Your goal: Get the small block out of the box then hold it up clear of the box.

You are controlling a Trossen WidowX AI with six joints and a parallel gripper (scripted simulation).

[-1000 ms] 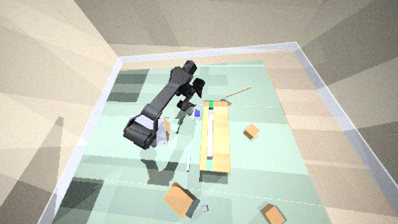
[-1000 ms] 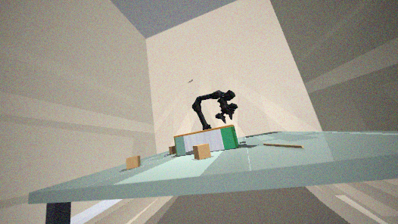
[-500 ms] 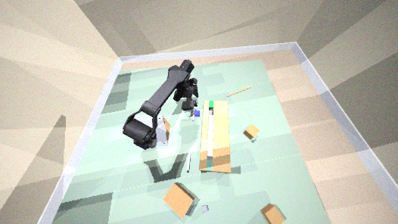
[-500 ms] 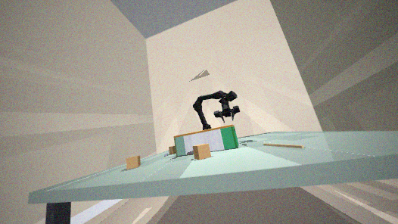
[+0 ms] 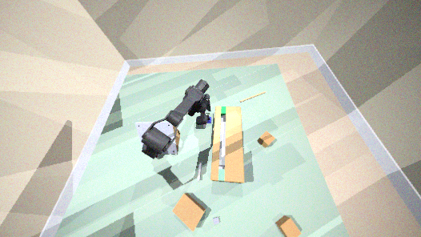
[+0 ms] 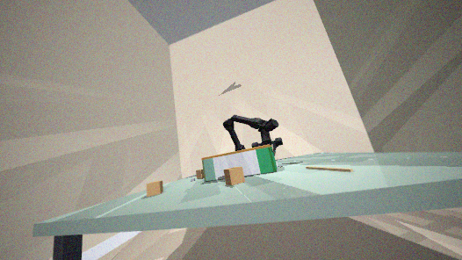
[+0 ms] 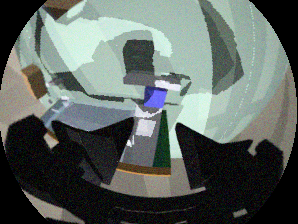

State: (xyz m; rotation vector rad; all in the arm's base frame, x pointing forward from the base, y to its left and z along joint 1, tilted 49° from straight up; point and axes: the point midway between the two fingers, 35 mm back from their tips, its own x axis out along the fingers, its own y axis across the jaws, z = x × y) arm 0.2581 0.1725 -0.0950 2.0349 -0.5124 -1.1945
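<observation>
The small blue block is on the table outside the box, close to its long front side and nearer the green end. The box stands upright, with an orange top, a pale front slot and a bright green end. My gripper is open, with nothing between its fingers. It is low beside the box near the green end. In the wrist view the block shows just beyond the gap between the fingertips. The block is hidden behind the box in the exterior view.
A thin stick lies beyond the green end. Orange blocks stand beside the box and near the front edge. A larger orange block, a small pale cube and a thin pale bar are also on the table.
</observation>
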